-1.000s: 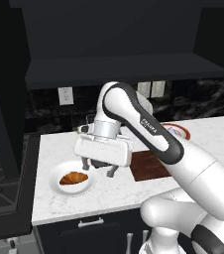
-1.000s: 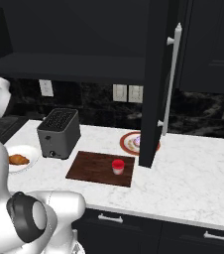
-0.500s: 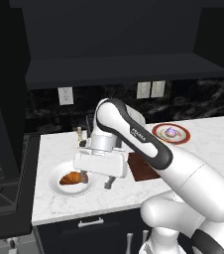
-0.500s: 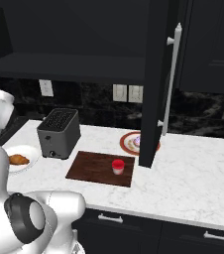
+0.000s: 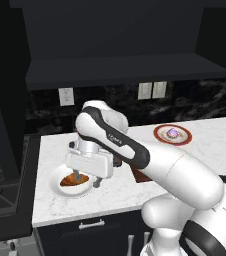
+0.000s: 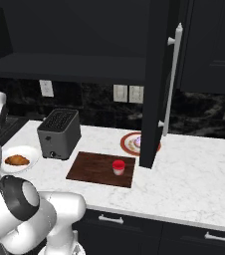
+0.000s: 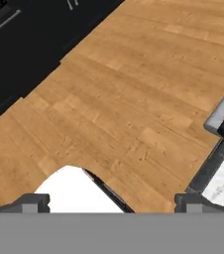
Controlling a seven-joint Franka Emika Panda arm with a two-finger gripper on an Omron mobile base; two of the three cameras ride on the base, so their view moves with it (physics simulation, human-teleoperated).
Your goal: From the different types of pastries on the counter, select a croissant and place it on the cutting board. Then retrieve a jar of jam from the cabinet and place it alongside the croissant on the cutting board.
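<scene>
The toaster [image 6: 58, 133], a dark grey box with a slotted top, stands at the back of the white marble-look desk [image 6: 199, 172]. To its left lies a round white plate [image 6: 31, 153] carrying the croissant [image 6: 17, 160], a golden-brown crescent with darker ridges. Just right of the toaster and nearer the desk's front edge lies the cutting board [image 6: 95, 167], a flat rectangle of dark reddish-brown wood. The jar of jam [image 6: 118, 167], squat with a red lid and a pale band, stands upright on the board's right part. Beyond the board, further right of the toaster, an orange-rimmed plate [image 5: 161, 134] holds the purple-frosted pastry [image 5: 172, 132]. An open dark cabinet door [image 6: 157, 82] with a long silver handle hangs down in front of that plate in the right base view, hiding part of it. Above the toaster runs the long dark shelf of the cabinet [image 6: 64, 67].

The gripper [image 5: 85, 179] hangs over the floor in front of the desk, its fingers [image 5: 76, 175] spread apart, both well short of the croissant and its plate, gripping nothing. The white arm hides most of the cutting board in the left base view.
</scene>
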